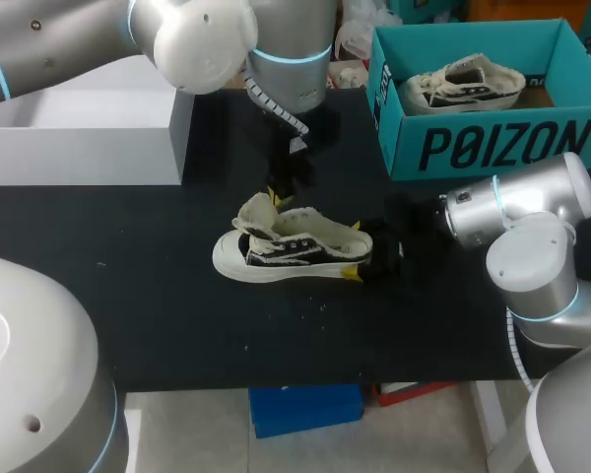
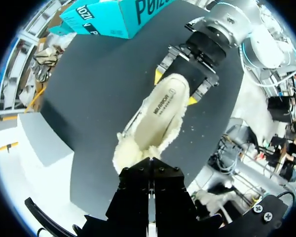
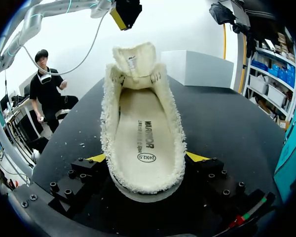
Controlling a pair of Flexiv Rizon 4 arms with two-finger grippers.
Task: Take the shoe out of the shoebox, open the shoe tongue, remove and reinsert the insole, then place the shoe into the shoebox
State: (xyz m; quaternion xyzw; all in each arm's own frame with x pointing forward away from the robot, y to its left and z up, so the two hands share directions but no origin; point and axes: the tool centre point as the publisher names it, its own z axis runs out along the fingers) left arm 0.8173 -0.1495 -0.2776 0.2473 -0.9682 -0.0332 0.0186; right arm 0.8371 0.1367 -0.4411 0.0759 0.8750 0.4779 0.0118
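So the shoe (image 1: 291, 251) is out of the shoebox (image 1: 492, 148) and sitting on its sole in the middle of the bench (image 1: 158, 296). The right tool (image 3: 147, 158) has its 2 fingers clamped on either side of the heel. From that wrist view the tongue (image 3: 135, 61) is already standing up and back, and the insole (image 3: 143, 133) is lying flat inside, fully exposed. The left tool (image 2: 149, 165) hangs just above the tongue with its fingers pressed together and nothing between them.

Imo the tongue part looks done and the insole pull is next. Tips for that:

1. The left tool needs to spread its fingers before dropping in, and only a little, because the opening between the fluffy collar walls is tight.
2. Go for an insole edge, not the fleece lining. The 2 look alike and it's easy to pinch the wrong one.
3. The right tool should hold its clamp on the heel so the shoe doesn't lift with the insole.
4. Peel up slowly at an angle, since yanking straight up could drag the shoe over.
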